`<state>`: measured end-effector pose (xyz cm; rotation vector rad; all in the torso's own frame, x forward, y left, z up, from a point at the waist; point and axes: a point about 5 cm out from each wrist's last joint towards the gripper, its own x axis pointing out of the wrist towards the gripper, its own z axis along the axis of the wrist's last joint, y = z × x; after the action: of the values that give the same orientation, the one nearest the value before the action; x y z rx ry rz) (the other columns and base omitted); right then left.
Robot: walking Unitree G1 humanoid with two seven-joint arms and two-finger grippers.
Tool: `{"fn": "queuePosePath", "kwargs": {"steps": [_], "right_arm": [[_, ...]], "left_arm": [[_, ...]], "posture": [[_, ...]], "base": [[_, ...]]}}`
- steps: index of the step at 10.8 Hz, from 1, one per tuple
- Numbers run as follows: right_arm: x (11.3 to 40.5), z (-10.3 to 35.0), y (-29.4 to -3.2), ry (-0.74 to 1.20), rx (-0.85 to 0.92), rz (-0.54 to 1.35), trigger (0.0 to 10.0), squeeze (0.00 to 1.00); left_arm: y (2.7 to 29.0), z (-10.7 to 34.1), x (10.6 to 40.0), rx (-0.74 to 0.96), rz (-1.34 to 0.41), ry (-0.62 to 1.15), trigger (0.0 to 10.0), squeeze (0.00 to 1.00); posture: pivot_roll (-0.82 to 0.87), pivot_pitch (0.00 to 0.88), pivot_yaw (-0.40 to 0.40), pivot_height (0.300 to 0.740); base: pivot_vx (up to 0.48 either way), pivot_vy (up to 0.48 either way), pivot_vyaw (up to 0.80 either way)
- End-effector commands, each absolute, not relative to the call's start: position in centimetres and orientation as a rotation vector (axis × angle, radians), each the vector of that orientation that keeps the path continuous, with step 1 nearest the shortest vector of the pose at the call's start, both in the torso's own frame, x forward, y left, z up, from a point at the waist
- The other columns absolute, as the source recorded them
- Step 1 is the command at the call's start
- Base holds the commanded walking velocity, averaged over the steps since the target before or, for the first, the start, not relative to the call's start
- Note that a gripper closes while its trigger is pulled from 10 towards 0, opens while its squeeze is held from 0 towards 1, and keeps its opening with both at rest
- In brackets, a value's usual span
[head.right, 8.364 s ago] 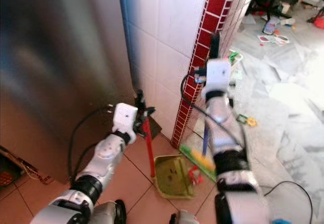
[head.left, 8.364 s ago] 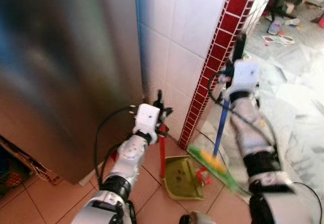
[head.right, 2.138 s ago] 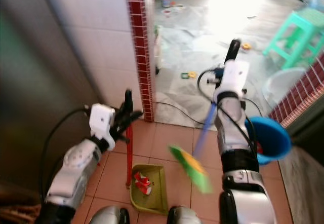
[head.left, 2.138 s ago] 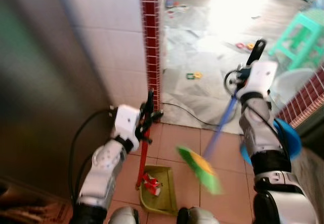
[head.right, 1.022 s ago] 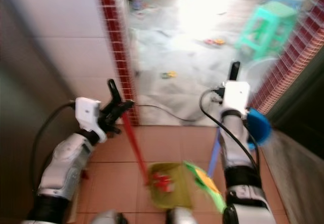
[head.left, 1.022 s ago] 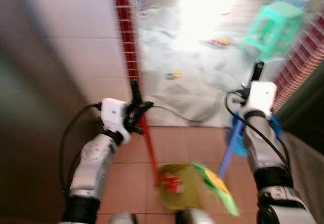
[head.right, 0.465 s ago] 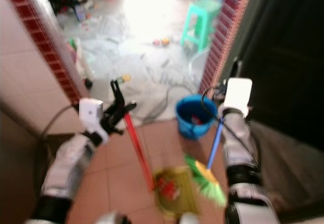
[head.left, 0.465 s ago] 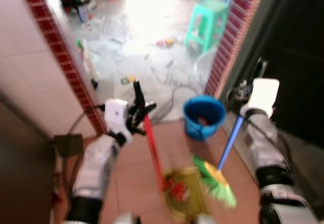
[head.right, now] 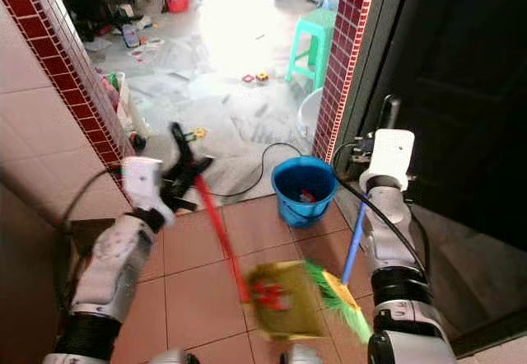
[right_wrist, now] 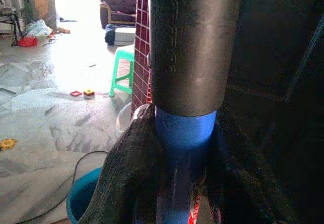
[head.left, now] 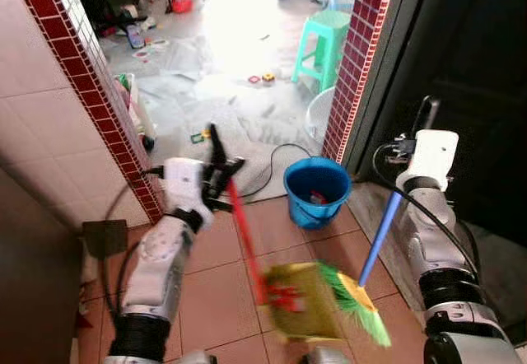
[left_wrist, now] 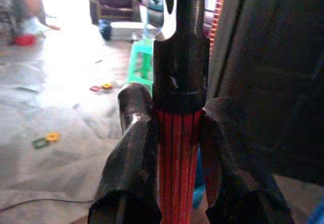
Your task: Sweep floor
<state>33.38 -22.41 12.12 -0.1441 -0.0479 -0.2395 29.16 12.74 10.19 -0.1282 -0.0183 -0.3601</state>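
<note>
Left end effector (left_wrist: 174, 153) clamps red dustpan handle (head.left: 244, 236), right end effector (right_wrist: 177, 158) clamps blue broom handle (head.left: 379, 240), seemingly unlabelled

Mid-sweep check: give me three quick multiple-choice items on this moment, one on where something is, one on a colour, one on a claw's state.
1. Where is the blue bucket?
A. on the green stool
B. on the floor by the red-tiled doorway pillar
C. inside the dustpan

2. What colour is the broom handle?
A. blue
B. yellow
C. white

3. What is the left claw doing?
A. open and empty
B. shut on the red dustpan handle
C. holding the bucket

Answers: 1 B, it stands on the tiles beside the pillar; 2 A, blue shaft; 3 B, fingers clamp the red handle.
</note>
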Motion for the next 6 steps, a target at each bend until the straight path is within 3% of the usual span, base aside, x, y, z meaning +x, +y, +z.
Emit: {"fn": "queuePosePath", "kwargs": {"steps": [1, 6], "right_arm": [[33.7, 13.6, -22.0, -0.116, -0.161, -0.215, 10.0, 0.00], [33.7, 13.4, -22.0, -0.110, -0.168, -0.211, 10.0, 0.00]], "left_arm": [[14.0, 11.9, 29.8, -0.082, -0.304, -0.111, 10.0, 0.00], [15.2, 12.7, 30.2, -0.089, -0.251, -0.135, 10.0, 0.00]], "posture": [[-0.09, 0.000, 0.036, 0.740], [-0.08, 0.000, 0.034, 0.740]], "base": [[0.000, 0.000, 0.00], [0.000, 0.000, 0.00]]}}
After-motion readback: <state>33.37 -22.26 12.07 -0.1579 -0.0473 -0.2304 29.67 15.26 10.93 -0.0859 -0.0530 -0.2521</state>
